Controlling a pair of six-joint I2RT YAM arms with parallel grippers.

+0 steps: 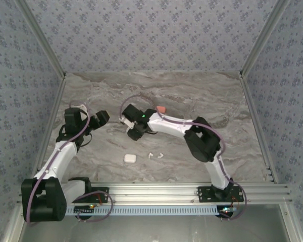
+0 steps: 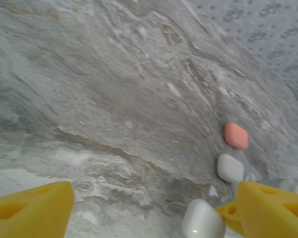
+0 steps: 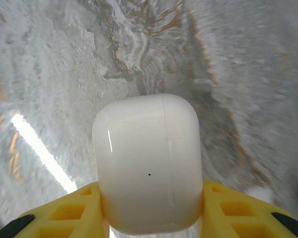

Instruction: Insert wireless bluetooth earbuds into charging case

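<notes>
Earbuds point(image 1: 151, 155), two white ones, are lying loose near the table's point(image 1: 202, 96) front edge, beside a loose white case point(image 1: 130, 158). The right gripper's point(image 3: 150, 210) fingers are clamping a second white case point(image 3: 148, 163); the left gripper's point(image 2: 154, 213) fingers are standing apart.

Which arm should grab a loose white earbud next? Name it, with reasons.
Left, likely: the left end effector is open and empty; the right end effector clamps the white rounded plastic case. The white stemmed earbuds lie loose between the arms.

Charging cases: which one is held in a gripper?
The white case clamped in the right gripper; the orange case and the other white case lie loose on the table.
</notes>
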